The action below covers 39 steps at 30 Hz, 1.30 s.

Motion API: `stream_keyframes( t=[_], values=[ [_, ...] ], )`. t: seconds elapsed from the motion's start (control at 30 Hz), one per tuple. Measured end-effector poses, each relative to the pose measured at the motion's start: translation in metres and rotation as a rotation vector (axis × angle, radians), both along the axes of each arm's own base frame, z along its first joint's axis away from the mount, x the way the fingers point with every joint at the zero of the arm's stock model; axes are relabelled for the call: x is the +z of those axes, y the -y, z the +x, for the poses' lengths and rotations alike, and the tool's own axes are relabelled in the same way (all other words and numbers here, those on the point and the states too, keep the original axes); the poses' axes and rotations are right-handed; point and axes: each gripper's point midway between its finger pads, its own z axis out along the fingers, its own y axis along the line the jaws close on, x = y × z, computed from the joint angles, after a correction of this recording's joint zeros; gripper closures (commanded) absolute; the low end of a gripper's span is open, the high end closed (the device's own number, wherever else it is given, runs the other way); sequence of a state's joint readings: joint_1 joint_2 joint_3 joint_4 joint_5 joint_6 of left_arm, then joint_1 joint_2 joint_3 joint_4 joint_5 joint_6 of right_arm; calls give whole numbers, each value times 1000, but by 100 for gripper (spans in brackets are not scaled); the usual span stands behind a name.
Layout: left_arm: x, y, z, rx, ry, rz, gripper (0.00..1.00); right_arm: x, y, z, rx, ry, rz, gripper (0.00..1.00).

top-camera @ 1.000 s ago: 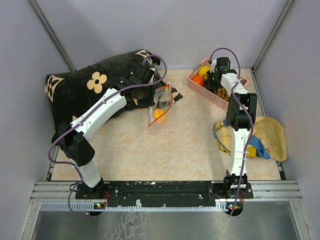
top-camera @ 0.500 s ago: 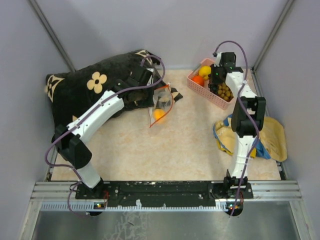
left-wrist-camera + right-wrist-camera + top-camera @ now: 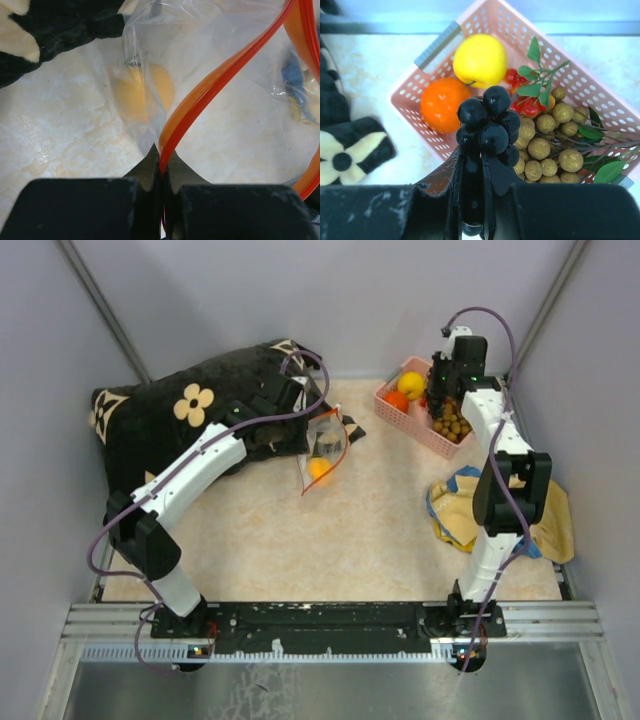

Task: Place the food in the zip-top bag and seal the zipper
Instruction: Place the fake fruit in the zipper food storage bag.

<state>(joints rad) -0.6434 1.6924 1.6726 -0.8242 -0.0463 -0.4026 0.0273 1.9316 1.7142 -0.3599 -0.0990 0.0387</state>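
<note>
1. Since a second ago, my right arm has swung back and rightward over the pink basket; my left arm has stayed put at the bag.
2. Right gripper: jaws narrow, clamped on a black grape bunch, glossy round beads, held above the basket.
3. Left gripper: jaws fully closed, pinching the zipper, a thin smooth orange-red strip curving up and away.
4. Zip-top bag: clear, crinkly film, mouth open, lying on the mottled beige table just beside the black plush cloth with cream flower prints.
5. Orange round fruit: inside the bag, blurred through the plastic.
6. Basket contents, seen plainly only by the right wrist camera: yellow fruit, smooth; orange fruit; tan-brown ball bunch, matt, with green leaves; small red berries, partly hidden behind the grapes.
7. Yellow-and-blue cloth: crumpled, right of my right arm, seen from the top and, in part, by the left wrist camera.
</note>
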Motion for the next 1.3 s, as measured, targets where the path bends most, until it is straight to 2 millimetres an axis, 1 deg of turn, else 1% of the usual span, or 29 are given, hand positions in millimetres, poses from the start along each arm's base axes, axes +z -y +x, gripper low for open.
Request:
stream_keyframes(
  t=[0.13,0.27,0.33,0.4,0.47,0.53,0.63,0.8,1.13,1.3],
  values=[
    [1,2,1,-6,4,-10,100,34,-6,-6,-8,75,29,100],
    [2,3,1,-9,4,-16,100,78,-23,-20,9,161,55,100],
    [2,4,1,-10,4,-17,100,104,-39,-30,32,212,70,100],
    [2,4,1,-10,5,-18,100,119,-50,-38,52,243,75,100],
    [2,4,1,-12,4,-19,100,135,-66,-50,79,275,85,100],
    [2,5,0,-14,2,-21,100,150,-81,-63,109,305,99,100],
    [2,6,-1,-19,-1,-26,100,166,-102,-84,150,344,123,100],
    [3,9,0,-19,1,-42,100,181,-134,-120,206,375,185,100],
    [7,15,3,-8,3,-84,100,188,-196,-176,296,350,405,100],
    [4,19,3,-12,-10,-107,100,188,-220,-203,342,336,513,100]
  ],
)
